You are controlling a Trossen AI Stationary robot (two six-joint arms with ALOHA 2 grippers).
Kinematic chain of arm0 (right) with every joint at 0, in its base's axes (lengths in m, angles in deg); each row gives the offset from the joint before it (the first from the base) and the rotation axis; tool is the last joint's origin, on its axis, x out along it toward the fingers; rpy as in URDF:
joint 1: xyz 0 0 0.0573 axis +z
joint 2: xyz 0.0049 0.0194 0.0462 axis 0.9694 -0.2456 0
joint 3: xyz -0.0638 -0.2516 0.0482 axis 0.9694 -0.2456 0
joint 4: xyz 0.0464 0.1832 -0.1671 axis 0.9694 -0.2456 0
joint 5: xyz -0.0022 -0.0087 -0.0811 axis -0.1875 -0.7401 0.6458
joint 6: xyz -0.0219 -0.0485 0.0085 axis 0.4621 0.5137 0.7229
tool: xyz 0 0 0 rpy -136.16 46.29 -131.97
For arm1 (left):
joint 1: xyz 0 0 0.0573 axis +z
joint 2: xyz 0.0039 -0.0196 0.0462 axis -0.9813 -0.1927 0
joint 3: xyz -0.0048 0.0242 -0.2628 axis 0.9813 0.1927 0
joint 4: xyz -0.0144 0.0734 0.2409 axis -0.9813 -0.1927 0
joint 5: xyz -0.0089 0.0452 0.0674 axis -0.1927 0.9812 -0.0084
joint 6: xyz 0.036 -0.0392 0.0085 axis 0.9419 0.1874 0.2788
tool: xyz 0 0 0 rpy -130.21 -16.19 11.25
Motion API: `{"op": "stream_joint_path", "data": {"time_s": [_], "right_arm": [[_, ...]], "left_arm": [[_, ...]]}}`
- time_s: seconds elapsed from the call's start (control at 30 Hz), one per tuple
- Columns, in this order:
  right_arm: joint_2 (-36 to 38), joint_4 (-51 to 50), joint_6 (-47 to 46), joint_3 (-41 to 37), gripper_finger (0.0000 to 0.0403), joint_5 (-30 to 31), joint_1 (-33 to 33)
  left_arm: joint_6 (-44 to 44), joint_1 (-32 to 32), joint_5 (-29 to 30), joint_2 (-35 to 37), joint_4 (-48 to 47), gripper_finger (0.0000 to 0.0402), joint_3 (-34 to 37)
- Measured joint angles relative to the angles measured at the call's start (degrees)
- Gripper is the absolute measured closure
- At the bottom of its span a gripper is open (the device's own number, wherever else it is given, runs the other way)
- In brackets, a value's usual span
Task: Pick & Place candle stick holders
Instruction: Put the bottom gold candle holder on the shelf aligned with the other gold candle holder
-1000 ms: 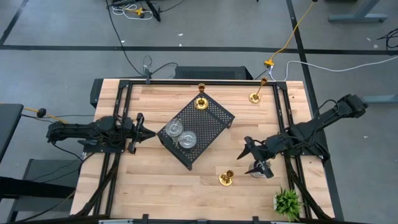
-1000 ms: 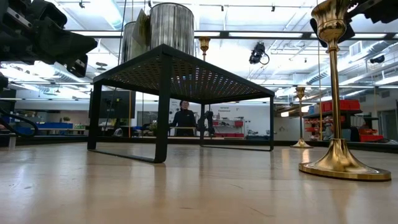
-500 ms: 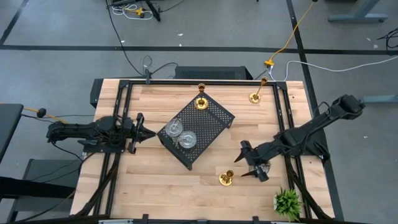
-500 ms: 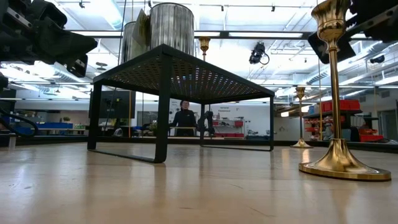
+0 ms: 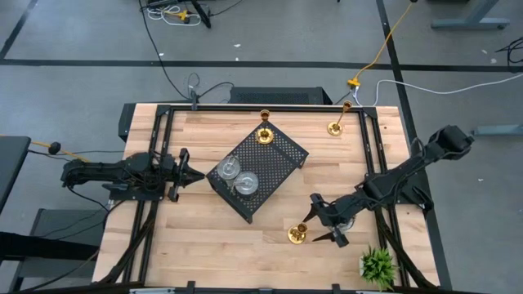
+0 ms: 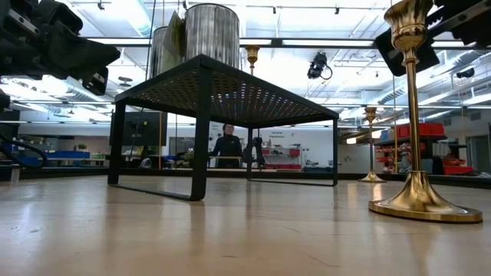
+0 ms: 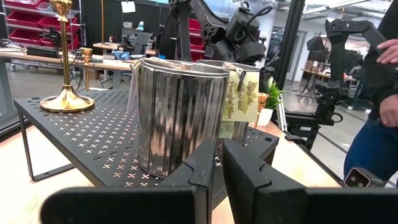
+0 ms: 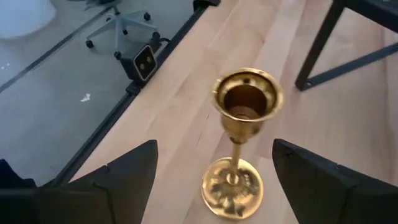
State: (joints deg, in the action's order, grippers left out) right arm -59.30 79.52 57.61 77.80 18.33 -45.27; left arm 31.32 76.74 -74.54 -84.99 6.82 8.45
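A gold candle stick holder [image 5: 297, 234] stands upright on its round base near the table's near edge; it also shows in the right wrist view [image 8: 239, 124] and the low view [image 6: 414, 115]. My right gripper [image 5: 320, 219] is open, its fingers [image 8: 134, 168] standing on either side of the holder's cup without touching it. Two silver holders [image 5: 237, 177] and a second gold holder [image 5: 265, 135] stand on the black perforated tray [image 5: 282, 159]. A third gold holder [image 5: 335, 127] stands at the far right. My left gripper [image 5: 196, 174] is shut, level, just left of the tray.
A small green plant [image 5: 377, 265] stands at the near right corner, close to my right arm. The tray stands on legs mid-table. Black rails [image 5: 159, 131] run along the table's sides. A person [image 6: 227, 146] stands in the room beyond the table.
My right gripper has moved toward the table's left and near edges, up to the near gold holder, and has stayed open. The holder has not moved.
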Motion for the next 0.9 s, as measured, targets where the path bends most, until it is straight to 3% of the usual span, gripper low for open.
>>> {"op": "stream_joint_path", "data": {"time_s": [0.9], "right_arm": [[-7.6, 1.1, 0.0, 0.0, 0.0082, 1.5, 0.5]], "left_arm": [[0.0, 0.0, 0.0, 0.0, 0.0, 0.0362, 0.0]]}}
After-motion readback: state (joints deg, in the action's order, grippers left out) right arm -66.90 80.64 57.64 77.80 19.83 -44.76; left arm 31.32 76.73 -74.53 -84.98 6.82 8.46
